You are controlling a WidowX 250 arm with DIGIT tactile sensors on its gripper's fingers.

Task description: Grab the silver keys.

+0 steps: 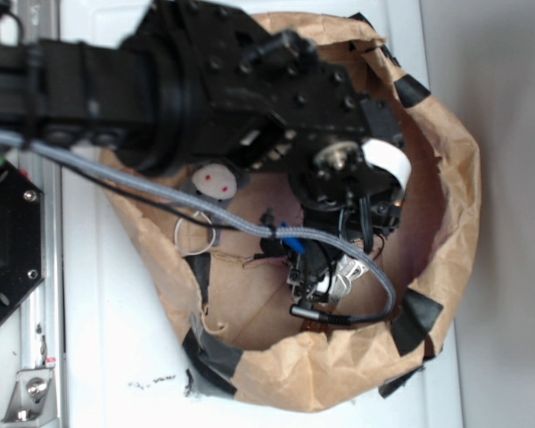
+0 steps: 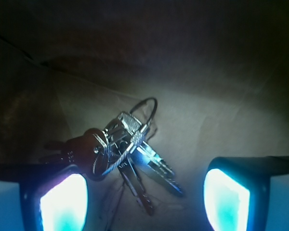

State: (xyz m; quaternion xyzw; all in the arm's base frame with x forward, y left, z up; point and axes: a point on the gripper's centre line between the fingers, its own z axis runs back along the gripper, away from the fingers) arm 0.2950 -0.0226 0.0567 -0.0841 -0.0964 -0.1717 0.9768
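Glowing pads (image 2: 62, 204) of my tool (image 2: 144, 202) sit spread at lower frame, gripping nothing; keys (image 2: 127, 154) lie between them on brown paper (image 2: 221, 125).

Exterior view bright, soft-focus; wrist view dim, fingertips (image 2: 62, 202) glowing cyan glare, light pooling between them, corners black.

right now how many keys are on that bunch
4 visible on the shiny silver metal key bunch: a brownish key at left, one pointing down, two angled lower right. The heads overlap, so more may be hidden.
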